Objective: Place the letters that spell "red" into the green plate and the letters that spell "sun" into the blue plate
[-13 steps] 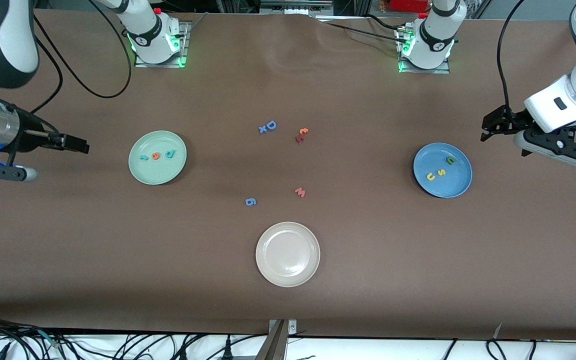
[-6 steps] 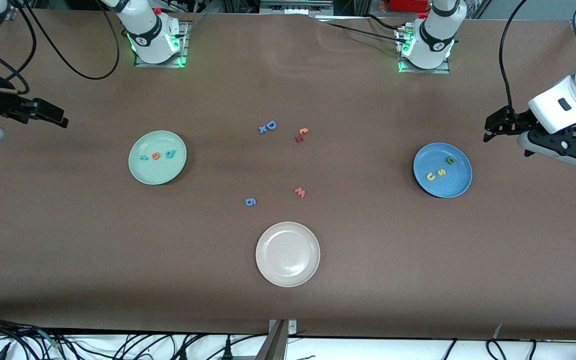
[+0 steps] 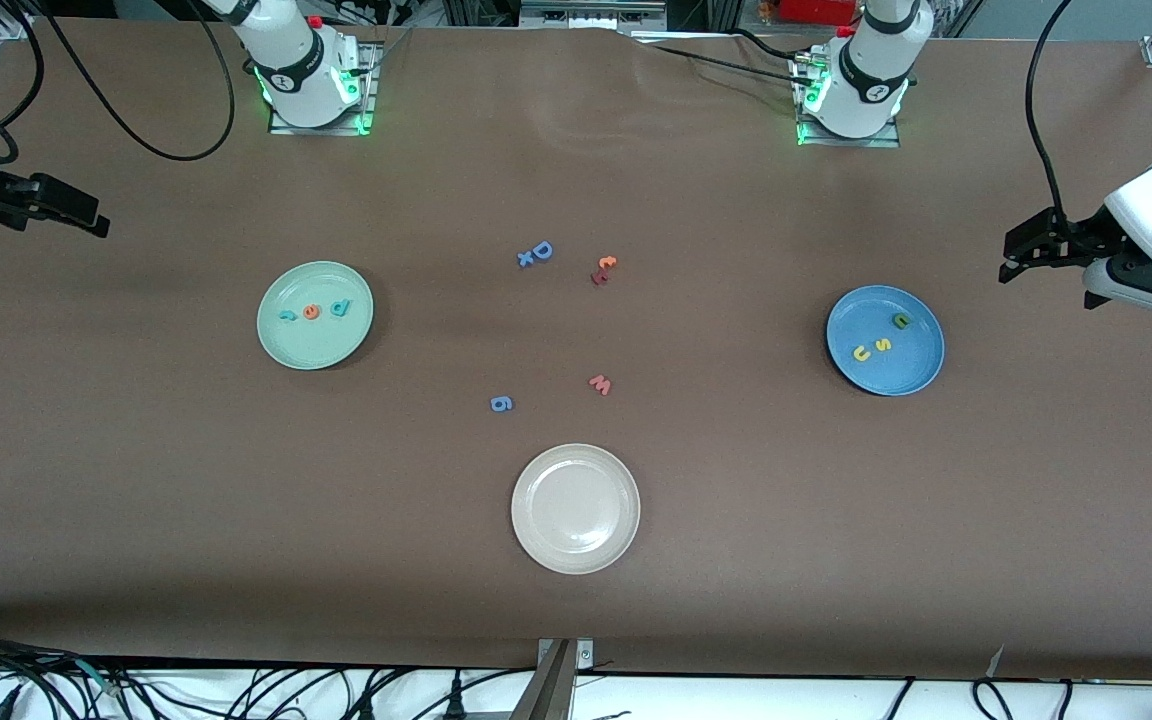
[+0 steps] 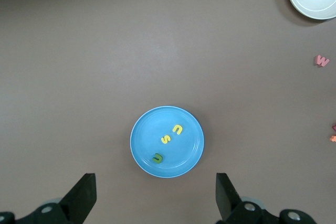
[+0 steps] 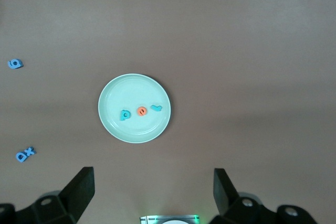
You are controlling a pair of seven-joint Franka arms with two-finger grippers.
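Front view: the green plate [image 3: 315, 315] holds the teal "r" [image 3: 287, 314], orange "e" [image 3: 311, 311] and teal "d" [image 3: 339, 308]. The blue plate [image 3: 885, 340] holds the yellow "u" [image 3: 861, 352], yellow "s" [image 3: 882, 344] and green "n" [image 3: 901, 321]. The right gripper [image 3: 86, 218] and left gripper [image 3: 1016, 262] hang over bare bench at their own ends, well apart from the plates.

Left wrist view: jaws wide open and empty, with the blue plate between them, well below.

Right wrist view: jaws wide open and empty, with the green plate likewise between them.

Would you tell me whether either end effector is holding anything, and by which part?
Nothing is held: the left end effector and right end effector are both open and empty.
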